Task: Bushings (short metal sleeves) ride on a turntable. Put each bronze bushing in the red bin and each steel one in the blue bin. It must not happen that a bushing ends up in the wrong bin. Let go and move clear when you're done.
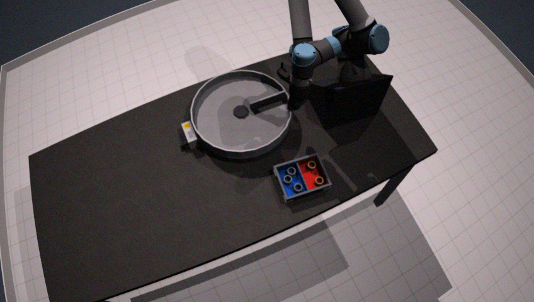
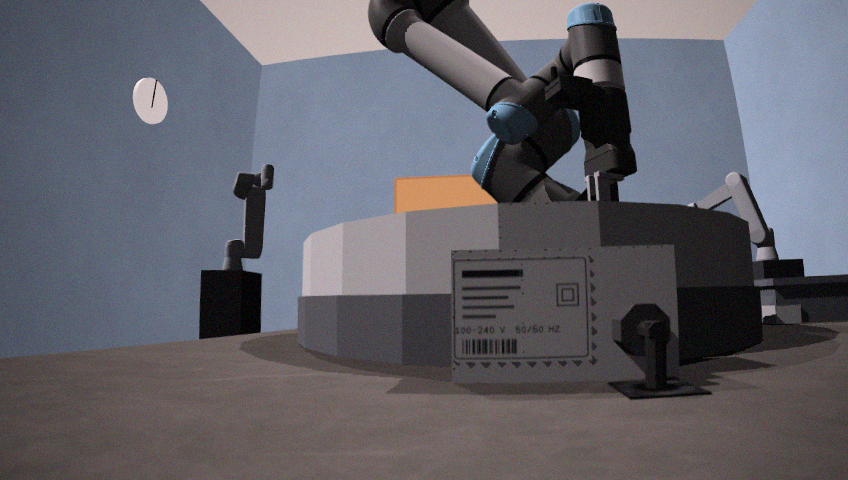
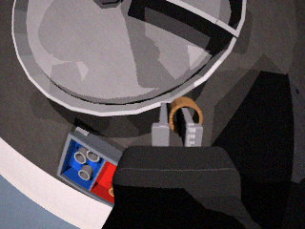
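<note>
a bronze bushing sits clamped between the nearly closed fingers of the gripper, just outside the turntable rim over the dark worktop. nearer the front edge, the blue bin holds three steel bushings; the red bin beside it holds two bronze ones.

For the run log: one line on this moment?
gripper: shut on bronze bushing | turntable: no bushings visible | next: red bin
</note>
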